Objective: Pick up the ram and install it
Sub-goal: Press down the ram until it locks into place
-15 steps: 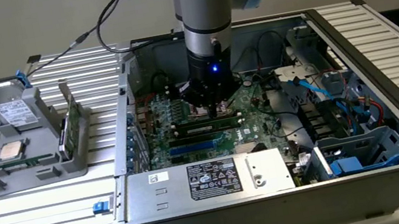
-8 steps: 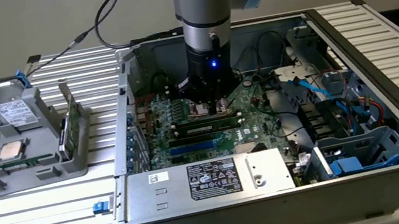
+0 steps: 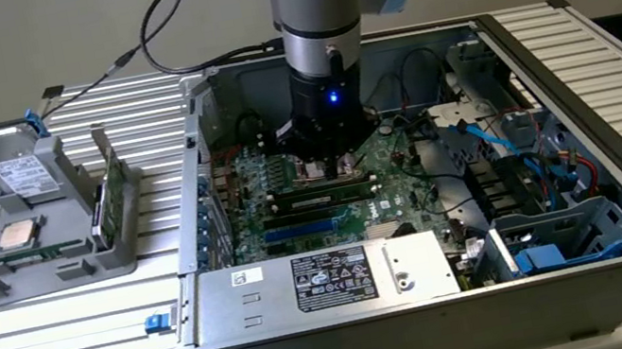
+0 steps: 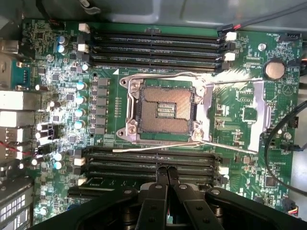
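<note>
On the exterior view's left, a grey holder (image 3: pixel 46 231) carries a silver CPU chip (image 3: pixel 15 236), with the ram (image 3: pixel 108 199) upright beside it, looking like a thin green stick, though it's hard to be sure. Moving right, the gripper (image 3: pixel 329 166) hangs inside the open computer case (image 3: pixel 574 214) over the motherboard (image 4: pixel 249 115), fingers (image 4: pixel 160 179) pressed together, holding nothing, just above the black memory slots (image 4: pixel 148 163).

The pincer (image 3: pixel 329 167) hangs low inside the open computer case (image 3: pixel 599 66), over the green board (image 4: pixel 240 112). The power supply box (image 3: pixel 323 283), loose cables (image 3: pixel 508 144) and the case walls crowd it; overhead the case stands open.
</note>
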You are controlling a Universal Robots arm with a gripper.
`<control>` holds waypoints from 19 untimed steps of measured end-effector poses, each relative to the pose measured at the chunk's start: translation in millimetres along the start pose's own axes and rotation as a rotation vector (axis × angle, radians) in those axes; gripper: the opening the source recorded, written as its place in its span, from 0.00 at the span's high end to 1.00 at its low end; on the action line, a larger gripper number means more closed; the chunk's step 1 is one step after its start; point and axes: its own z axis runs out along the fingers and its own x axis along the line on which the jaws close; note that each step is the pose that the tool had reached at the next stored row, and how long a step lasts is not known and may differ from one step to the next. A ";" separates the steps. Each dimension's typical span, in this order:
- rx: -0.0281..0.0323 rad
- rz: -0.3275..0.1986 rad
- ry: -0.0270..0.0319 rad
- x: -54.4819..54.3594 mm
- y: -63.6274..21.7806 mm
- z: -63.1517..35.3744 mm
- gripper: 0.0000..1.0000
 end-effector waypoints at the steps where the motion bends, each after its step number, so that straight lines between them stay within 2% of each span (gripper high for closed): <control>1: 0.0001 0.000 0.0000 0.7 -1.9 -0.1 0.90; 10: 0.0001 0.000 0.0000 14.7 -14.1 -0.5 0.90; 15: -0.0026 0.000 0.0000 16.5 -30.0 -1.2 0.90; 19: -0.0035 0.000 -0.0002 16.6 -30.8 -1.1 0.90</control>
